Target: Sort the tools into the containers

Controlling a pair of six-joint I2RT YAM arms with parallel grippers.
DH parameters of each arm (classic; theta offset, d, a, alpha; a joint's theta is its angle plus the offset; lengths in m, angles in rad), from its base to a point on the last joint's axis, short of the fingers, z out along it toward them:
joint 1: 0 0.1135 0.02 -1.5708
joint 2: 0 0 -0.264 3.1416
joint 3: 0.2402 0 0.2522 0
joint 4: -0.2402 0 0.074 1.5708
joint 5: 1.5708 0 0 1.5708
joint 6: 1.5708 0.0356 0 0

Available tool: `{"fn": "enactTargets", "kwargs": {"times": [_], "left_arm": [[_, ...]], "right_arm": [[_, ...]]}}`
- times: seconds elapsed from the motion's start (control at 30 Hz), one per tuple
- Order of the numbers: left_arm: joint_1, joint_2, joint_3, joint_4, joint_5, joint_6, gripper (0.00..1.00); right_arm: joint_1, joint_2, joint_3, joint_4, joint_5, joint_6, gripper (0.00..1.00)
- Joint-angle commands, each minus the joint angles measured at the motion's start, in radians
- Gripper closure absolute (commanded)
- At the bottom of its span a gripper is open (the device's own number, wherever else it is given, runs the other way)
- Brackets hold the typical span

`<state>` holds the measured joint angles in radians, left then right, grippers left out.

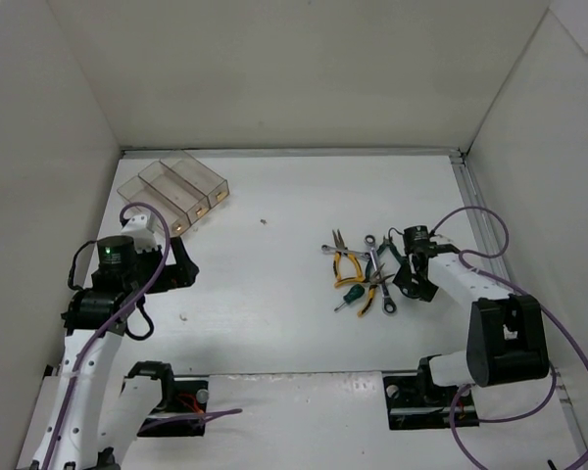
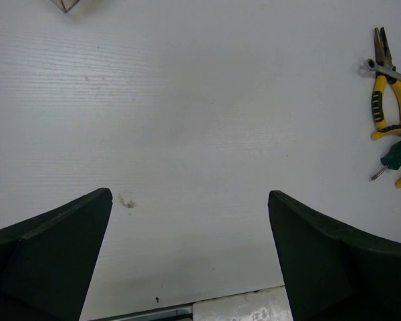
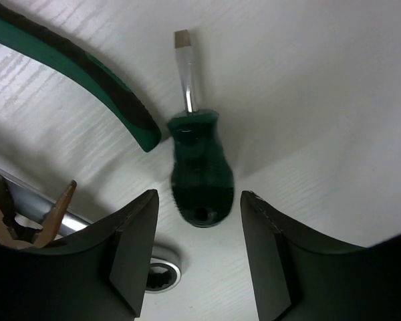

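Straddling a stubby screwdriver (image 3: 199,170), the right hand (image 3: 198,231) sits low over the white desk (image 1: 274,323). Its two dark fingers (image 3: 130,257) are parted moderately to either side of the dark-green handle's butt end. A sliver of desk shows on each side and nothing is gripped. The stubby screwdriver lies flat, its flat blade pointing away from the wrist camera.

Just to its left lie a curved green-and-black plier handle (image 3: 80,73), the brown nose of another pair of pliers (image 3: 53,217) and the ring end of a silver wrench (image 3: 162,274), which is partly hidden by the left finger.

From overhead, the tools (image 1: 363,274) lie in a loose heap on the right half of the desk, with the right hand at the heap's right edge.

The left hand (image 2: 189,200) is spread wide above bare desk on the left side, holding nothing. Its wrist camera catches yellow-handled pliers (image 2: 387,100) and a small green-handled screwdriver (image 2: 395,155) at the far right of its view.

The containers (image 1: 181,186), three clear bins joined in a row, sit at an angle in the far left corner. They are just beyond the left hand and well apart from the tools.
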<state>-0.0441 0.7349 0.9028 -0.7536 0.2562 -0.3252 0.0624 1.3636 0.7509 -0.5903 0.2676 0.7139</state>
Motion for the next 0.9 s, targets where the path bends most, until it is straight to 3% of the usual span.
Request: {"fn": "enactTargets", "kwargs": {"times": [0.0, 0.23, 0.43, 0.5, 0.73, 0.87], "left_arm": [[0.000, 0.003, 0.013, 0.048, 0.014, -0.008, 0.00], [0.000, 0.009, 0.016, 0.050, 0.011, -0.009, 0.00], [0.000, 0.014, 0.016, 0.054, 0.023, -0.015, 0.00], [0.000, 0.014, 0.021, 0.056, 0.034, -0.015, 0.00], [0.000, 0.023, 0.071, 0.071, 0.170, -0.015, 0.00], [-0.010, 0.055, 0.111, 0.108, 0.271, -0.055, 0.00]], "right_arm": [[-0.009, 0.023, 0.056, 0.050, 0.007, -0.031, 0.51], [-0.018, 0.054, 0.062, 0.087, 0.019, -0.068, 0.63], [-0.023, 0.059, 0.050, 0.095, 0.032, -0.088, 1.00], [-0.026, 0.031, 0.044, 0.096, 0.024, -0.093, 1.00], [0.025, -0.321, 0.080, 0.050, -0.106, -0.220, 1.00], [0.053, -0.438, 0.136, 0.053, -0.327, -0.353, 1.00]]}}
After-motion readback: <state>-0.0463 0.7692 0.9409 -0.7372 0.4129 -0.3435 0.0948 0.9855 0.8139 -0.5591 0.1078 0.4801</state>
